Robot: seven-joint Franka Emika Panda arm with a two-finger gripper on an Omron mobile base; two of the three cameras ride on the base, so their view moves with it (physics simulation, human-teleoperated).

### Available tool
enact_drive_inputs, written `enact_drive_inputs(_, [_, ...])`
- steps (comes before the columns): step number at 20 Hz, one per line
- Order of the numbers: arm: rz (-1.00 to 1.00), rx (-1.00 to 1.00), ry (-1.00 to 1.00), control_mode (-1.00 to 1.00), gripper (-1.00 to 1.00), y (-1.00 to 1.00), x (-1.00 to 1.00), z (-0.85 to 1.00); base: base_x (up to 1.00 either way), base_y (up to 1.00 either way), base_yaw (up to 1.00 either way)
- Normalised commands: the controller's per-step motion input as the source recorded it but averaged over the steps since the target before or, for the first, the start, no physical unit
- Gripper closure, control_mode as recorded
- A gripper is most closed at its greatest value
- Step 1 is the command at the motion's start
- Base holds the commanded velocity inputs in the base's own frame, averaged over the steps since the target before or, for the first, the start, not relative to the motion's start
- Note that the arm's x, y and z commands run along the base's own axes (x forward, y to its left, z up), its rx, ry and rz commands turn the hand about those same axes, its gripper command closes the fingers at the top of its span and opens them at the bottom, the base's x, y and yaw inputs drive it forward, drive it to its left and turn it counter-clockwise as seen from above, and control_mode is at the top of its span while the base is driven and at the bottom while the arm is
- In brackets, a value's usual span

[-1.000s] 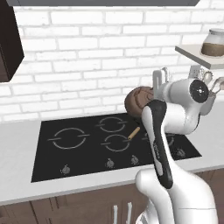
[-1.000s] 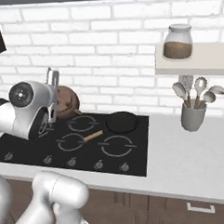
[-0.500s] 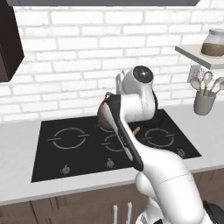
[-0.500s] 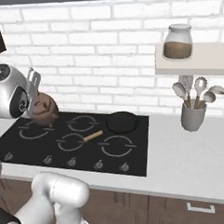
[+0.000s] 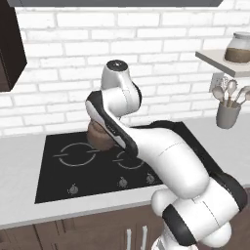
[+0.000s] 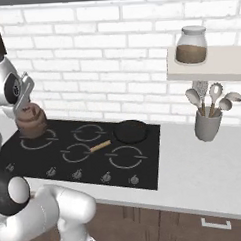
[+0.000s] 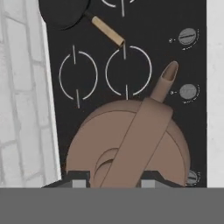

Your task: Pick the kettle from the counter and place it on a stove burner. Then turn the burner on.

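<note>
The brown kettle point(image 6: 31, 121) hangs low over the left end of the black stove point(image 6: 145, 166), above the largest ring burner point(image 6: 43, 143); whether it touches the glass I cannot tell. My gripper point(image 6: 24, 99) is shut on its thin arched handle from above. In the hand view the kettle point(image 7: 127, 144) lies close under the camera, spout toward the knobs point(image 7: 188, 91), and its handle runs between the tips of my gripper point(image 7: 111, 181). In the left base view the arm hides much of the kettle point(image 5: 99, 137), beside the burner ring point(image 5: 78, 154).
A black frying pan point(image 6: 130, 131) with a wooden handle point(image 6: 100, 145) sits on the back right ring. Knobs point(image 6: 51, 171) line the stove's front edge. A grey utensil cup point(image 6: 207, 125) stands on the pale counter point(image 6: 205, 168), under a shelf with a jar point(image 6: 191, 44).
The arm has swung left across the stove with the kettle, from the back middle to the large left ring, and brought it lower. The grip has stayed the same.
</note>
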Motion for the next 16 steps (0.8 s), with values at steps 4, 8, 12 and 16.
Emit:
enact_drive_inputs(4, [-0.01, 0.00, 0.08, -1.00, 1.00, 0.98, 0.51, -0.53, 0.00, 0.00, 0.00])
enact_drive_inputs(8, [-0.03, 0.00, 0.07, -1.00, 1.00, 1.00, 0.58, -0.48, 0.00, 0.00, 0.00])
enact_drive_inputs(12, [-0.01, -0.03, 0.03, -1.00, 1.00, 0.68, 0.66, -0.26, 0.00, 0.00, 0.00])
enact_drive_inputs(16, [0.00, -0.08, 0.02, -1.00, 1.00, 0.08, 0.74, -0.22, 0.00, 0.00, 0.00])
